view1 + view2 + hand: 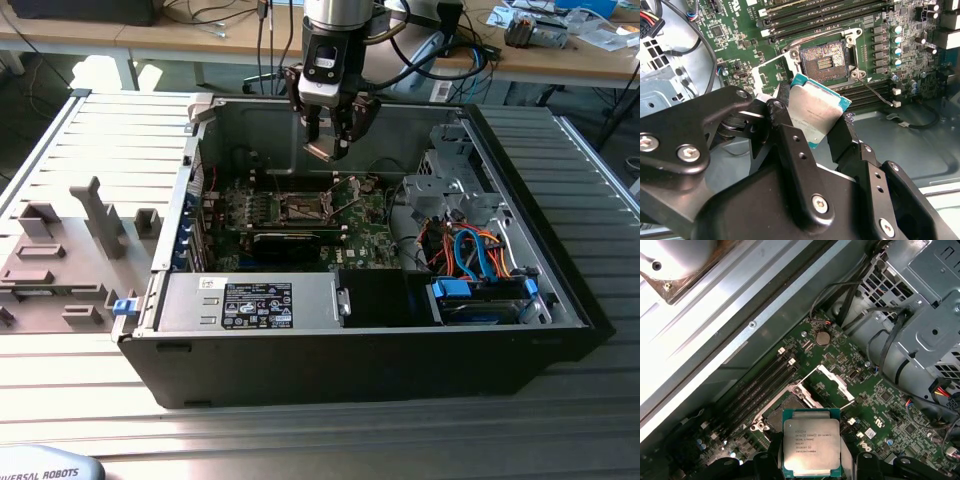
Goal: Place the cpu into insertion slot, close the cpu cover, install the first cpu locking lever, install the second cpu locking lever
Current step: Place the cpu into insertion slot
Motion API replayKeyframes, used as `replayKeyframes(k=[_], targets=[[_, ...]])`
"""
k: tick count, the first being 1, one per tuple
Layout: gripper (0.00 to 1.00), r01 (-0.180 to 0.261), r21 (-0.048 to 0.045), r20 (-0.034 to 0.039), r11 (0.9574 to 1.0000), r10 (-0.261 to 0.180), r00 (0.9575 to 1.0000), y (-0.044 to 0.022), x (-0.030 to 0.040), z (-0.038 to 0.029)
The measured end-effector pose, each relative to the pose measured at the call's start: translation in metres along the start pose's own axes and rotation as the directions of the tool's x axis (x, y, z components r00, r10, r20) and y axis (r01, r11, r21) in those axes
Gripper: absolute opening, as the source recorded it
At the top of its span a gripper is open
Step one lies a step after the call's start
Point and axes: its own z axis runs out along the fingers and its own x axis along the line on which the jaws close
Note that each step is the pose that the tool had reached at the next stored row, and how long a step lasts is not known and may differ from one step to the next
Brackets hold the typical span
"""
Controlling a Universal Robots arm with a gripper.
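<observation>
My gripper [328, 138] hangs inside the open computer case [560, 300], above the motherboard, shut on the cpu [321, 150]. The cpu [816, 112] [811, 446] is a flat square chip with a silver-grey metal top and a green rim. Black fingers [785, 125] clamp it on two opposite sides. Beneath and slightly off from the held chip lies the insertion slot [824, 61] [300, 207], uncovered, its dark pin field showing. The cpu cover [834, 382] [766, 74] is a thin silvery frame and stands swung open at one edge of the slot. In the first wrist view the chip hides part of the slot.
A silver power supply [255, 300] with a label sits at the case's front. A metal drive cage [455, 180] and orange and blue cables [475, 250] fill the exterior view's right. Memory slots [815, 15] flank the socket. Grey fixtures [70, 250] stand outside the case.
</observation>
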Motion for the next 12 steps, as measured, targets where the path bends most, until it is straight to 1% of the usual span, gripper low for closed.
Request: replayKeyframes(k=[12], targets=[[0.54, -0.007, 0.0001, 0.0004, 1.0, 0.007, 1.0, 0.0, 0.0, 0.0001]])
